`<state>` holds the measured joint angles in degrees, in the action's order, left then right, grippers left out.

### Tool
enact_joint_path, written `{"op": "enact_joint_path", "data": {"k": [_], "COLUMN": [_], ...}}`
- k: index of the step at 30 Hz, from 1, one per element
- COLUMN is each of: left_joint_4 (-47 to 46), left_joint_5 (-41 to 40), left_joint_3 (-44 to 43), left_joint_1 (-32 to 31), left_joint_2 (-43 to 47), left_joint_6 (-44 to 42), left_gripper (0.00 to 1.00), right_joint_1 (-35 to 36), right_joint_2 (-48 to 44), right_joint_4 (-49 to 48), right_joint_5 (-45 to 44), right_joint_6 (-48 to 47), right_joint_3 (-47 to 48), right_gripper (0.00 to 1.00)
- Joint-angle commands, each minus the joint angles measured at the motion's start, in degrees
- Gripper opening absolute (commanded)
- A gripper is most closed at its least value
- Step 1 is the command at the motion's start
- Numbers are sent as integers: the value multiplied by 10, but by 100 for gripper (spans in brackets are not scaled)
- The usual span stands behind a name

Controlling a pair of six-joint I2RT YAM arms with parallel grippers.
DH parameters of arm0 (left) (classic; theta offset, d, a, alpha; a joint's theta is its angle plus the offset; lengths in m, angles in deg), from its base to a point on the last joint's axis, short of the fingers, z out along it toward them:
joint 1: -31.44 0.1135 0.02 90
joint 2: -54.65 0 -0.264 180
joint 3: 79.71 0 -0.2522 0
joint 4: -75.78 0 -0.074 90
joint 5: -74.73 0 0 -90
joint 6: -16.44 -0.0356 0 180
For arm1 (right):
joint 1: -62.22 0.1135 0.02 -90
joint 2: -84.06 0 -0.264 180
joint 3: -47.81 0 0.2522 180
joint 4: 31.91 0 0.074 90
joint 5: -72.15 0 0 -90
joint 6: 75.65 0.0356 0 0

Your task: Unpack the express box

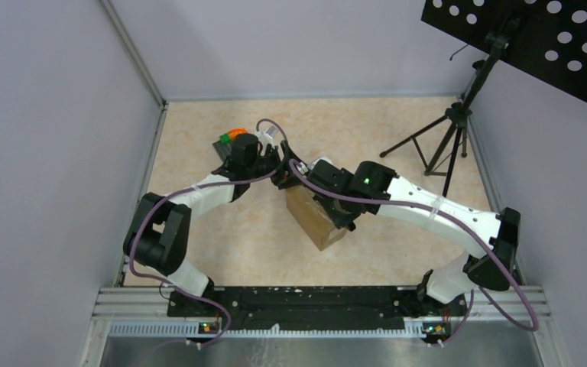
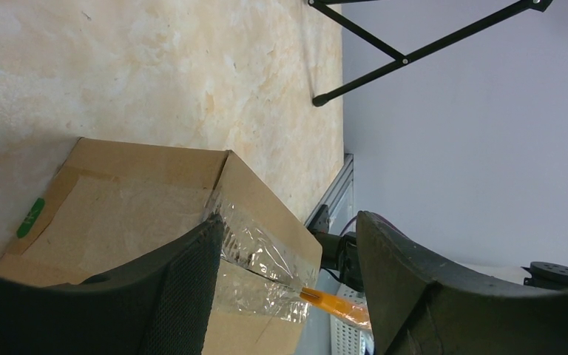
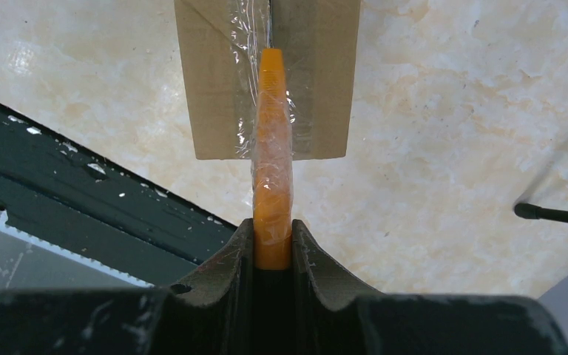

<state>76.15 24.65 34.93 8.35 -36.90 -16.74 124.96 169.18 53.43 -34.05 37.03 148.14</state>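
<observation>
Box (image 1: pixel 318 222) mid table (image 1: pixel 222 237), right jaws tight on orange tool (image 3: pixel 272 148) touching its tape (image 3: pixel 245 81), left jaws open at a box corner.

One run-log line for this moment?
right gripper: shut on orange plastic tool; tool: on tape seam of brown cardboard box; left gripper: open

A pale, marbled beige surface (image 1: pixel 260 252) carries a brown cardboard box (image 1: pixel 315 223) just 6 o'clock of its centre. The box lies flat, its length running from 10 to 4 o'clock. A black tripod (image 1: pixel 452 134) stands at 2 o'clock. A small black item (image 1: pixel 233 136) with green and orange on top sits at 10 o'clock. A black rail (image 1: pixel 313 300) spans the 6 o'clock edge.
</observation>
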Motion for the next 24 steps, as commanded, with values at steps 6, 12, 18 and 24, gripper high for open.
{"op": "enact_joint_path", "data": {"k": [6,12,18,24], "left_joint_4": [110,139,185,242], "left_joint_5": [-87,-80,-80,-78], "left_joint_3": [-41,-108,-168,-254], "left_joint_1": [35,42,51,75], "left_joint_2": [-51,-58,-53,-45], "left_joint_6": [-81,-106,-132,-162], "left_gripper": [73,73,73,75], "right_joint_1": [7,-4,-12,-18], "right_joint_2": [15,49,71,88], "right_joint_4": [21,-4,-17,-33], "right_joint_5": [-13,-23,-31,-33], "right_joint_6": [3,-6,-10,-14], "right_joint_3": [30,77,110,125], "right_gripper": [0,0,0,0]}}
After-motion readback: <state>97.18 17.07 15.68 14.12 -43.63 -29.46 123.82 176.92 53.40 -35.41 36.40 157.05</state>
